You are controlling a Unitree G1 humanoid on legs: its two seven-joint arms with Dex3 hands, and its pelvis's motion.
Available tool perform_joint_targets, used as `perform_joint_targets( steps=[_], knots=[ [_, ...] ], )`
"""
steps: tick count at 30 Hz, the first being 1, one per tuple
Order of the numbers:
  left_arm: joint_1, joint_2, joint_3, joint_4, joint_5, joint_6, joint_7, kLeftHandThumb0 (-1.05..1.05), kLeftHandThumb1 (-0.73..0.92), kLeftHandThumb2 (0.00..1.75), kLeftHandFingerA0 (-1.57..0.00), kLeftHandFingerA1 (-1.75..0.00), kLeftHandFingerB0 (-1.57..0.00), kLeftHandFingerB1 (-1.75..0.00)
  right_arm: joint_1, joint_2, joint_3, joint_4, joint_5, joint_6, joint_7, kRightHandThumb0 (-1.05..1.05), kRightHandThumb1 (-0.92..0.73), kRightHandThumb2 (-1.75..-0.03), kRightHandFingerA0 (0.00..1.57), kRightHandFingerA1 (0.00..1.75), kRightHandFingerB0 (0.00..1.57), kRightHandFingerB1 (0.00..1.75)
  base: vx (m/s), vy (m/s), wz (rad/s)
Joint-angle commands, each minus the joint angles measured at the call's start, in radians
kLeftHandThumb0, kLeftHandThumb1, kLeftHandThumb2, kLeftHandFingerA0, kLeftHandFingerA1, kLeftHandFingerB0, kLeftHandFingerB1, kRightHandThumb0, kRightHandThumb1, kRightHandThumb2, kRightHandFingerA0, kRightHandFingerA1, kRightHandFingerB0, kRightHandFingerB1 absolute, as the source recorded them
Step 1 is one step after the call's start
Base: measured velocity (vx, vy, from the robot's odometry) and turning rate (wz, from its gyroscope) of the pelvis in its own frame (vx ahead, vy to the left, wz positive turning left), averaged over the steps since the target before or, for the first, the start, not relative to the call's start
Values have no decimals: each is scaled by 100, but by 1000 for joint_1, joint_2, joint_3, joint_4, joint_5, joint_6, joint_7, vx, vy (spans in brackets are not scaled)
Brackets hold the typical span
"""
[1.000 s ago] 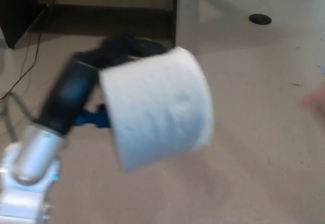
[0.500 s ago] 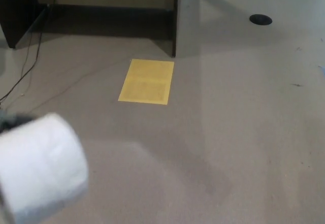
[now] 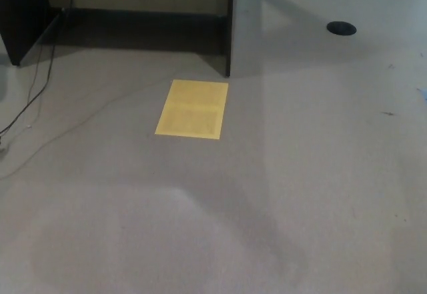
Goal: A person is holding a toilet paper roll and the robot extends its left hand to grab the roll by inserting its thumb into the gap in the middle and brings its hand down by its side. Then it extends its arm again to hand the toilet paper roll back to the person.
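No hands, no roll in sight, so finger state unknown. Only yellow paper (image 3: 193, 109) flat on floor (image 3: 320, 174), black cord (image 3: 30, 94) nearby. Roll likely down by robot's side.

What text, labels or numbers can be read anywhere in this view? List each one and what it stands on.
None can be read.
Yellow sheet on the carpeted floor: faint darker marks across its middle, too blurred to read as words.
Black round disc on the floor: no marking shows.
Dark furniture panel and cable: no labels show.
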Motion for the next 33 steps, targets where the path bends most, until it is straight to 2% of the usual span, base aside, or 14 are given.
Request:
perform_joint_targets(
  steps=[1,2,3,6,10,11,14,15,17,18,19,25,31,33],
  knots=[
    [35,100,-106,180,199,-225,226,-22,79,63,-69,-140,-61,-125,73,-23,-11,-10,3,-27,-43,-35,-67,-60,72,58,54,43,0,0,0],
    [36,104,-114,180,194,-224,222,-25,78,62,-80,-98,-76,-66,75,-23,-9,-10,-1,-25,-46,-34,-67,-60,72,58,54,43,0,0,0],
    [41,108,-119,171,188,-217,215,-25,78,62,-80,-98,-76,-66,76,-22,-9,-12,0,-25,-45,-34,-67,-60,72,58,54,43,0,0,0],
    [30,126,-150,193,175,-197,193,-27,80,64,-89,-61,-74,-52,81,-21,-14,-15,4,-32,-39,-34,-66,-59,75,67,52,43,0,0,0],
    [21,136,-179,227,170,-227,222,-27,80,63,-88,-76,-77,-57,86,-22,-14,-19,2,-32,-37,-34,-67,-60,76,64,54,43,0,0,0],
    [14,137,-185,247,170,-239,231,-27,80,64,-87,-96,-77,-78,86,-20,-13,-18,0,-28,-41,-34,-66,-59,77,67,53,43,0,0,0],
    [9,132,-188,247,155,-246,233,-24,78,63,-86,-90,-75,-66,88,-26,-12,-19,-1,-33,-41,-33,-67,-60,75,65,56,44,0,0,0],
    [11,127,-182,250,142,-273,237,-19,79,64,-81,-122,-73,-95,89,-28,-12,-19,-1,-35,-40,-34,-67,-60,75,66,56,44,0,0,0],
    [15,127,-169,222,125,-284,237,-20,84,65,-75,-136,-67,-113,88,-29,-8,-20,-6,-33,-41,-34,-66,-60,74,65,56,44,0,0,0],
    [-6,126,-159,219,99,-290,212,-20,83,66,-74,-130,-70,-97,85,-27,-11,-18,-2,-29,-39,-34,-67,-60,74,64,57,44,0,0,0],
    [-32,118,-144,233,76,-333,213,-13,83,65,-79,-136,-70,-110,86,-26,-15,-17,3,-31,-33,-33,-67,-60,73,60,56,44,0,0,0],
    [-150,107,-78,-16,-39,-354,140,-9,78,74,-96,-137,-75,-117,87,-27,-12,-16,-3,-27,-38,-33,-67,-60,72,61,57,45,0,0,0],
    [-251,95,-93,-337,-19,-270,107,-10,73,79,-100,-129,-77,-112,93,-29,-11,-15,-3,-33,-42,-34,-67,-60,74,66,58,46,0,0,0],
    [-322,72,-132,-522,-1,-142,69,-4,69,77,-97,-128,-80,-107,94,-31,-15,-15,1,-27,-38,-33,-67,-60,72,63,57,45,0,0,0]
  ],
)
